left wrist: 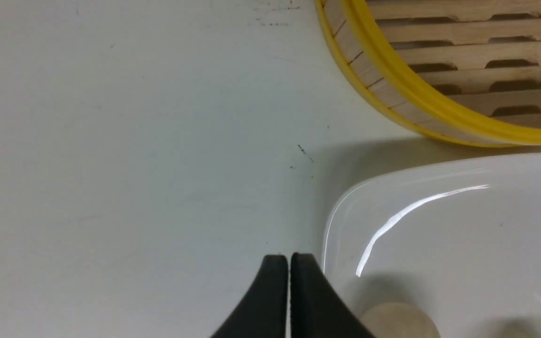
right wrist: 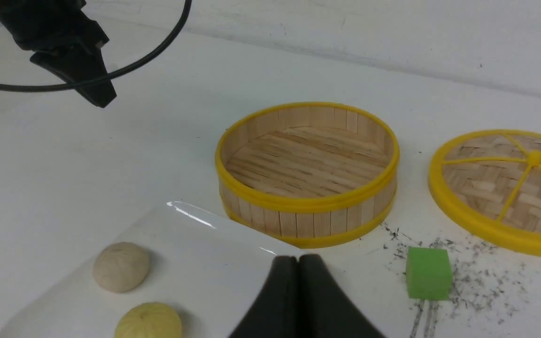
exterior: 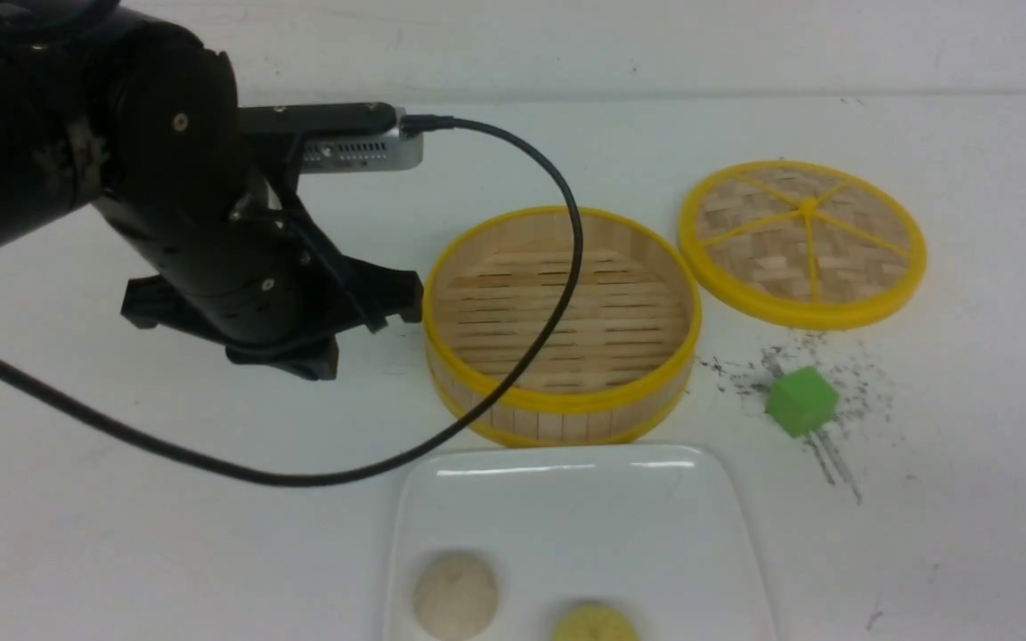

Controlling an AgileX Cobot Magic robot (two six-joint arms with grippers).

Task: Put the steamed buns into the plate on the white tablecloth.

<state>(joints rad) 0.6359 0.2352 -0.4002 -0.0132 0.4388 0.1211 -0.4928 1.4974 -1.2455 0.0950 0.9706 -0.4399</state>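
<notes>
The off-white bun (exterior: 455,595) and the pale yellow bun (exterior: 593,625) lie side by side in the near part of the glossy white plate (exterior: 566,456), which rests on the white tablecloth (exterior: 121,534). Both buns also show in the right wrist view (right wrist: 121,266) (right wrist: 148,321). My left gripper (left wrist: 289,257) is shut and empty, raised over the tablecloth just beside the plate's far left corner (left wrist: 345,206). My right gripper (right wrist: 297,259) is shut and empty, above the plate's right side. It is out of the front view.
The empty yellow-rimmed bamboo steamer (exterior: 557,402) stands just behind the plate. Its woven lid (exterior: 802,242) lies flat to the back right. A green cube (exterior: 801,401) sits among black scuff marks right of the steamer. The left arm's black cable (exterior: 566,267) hangs over the steamer.
</notes>
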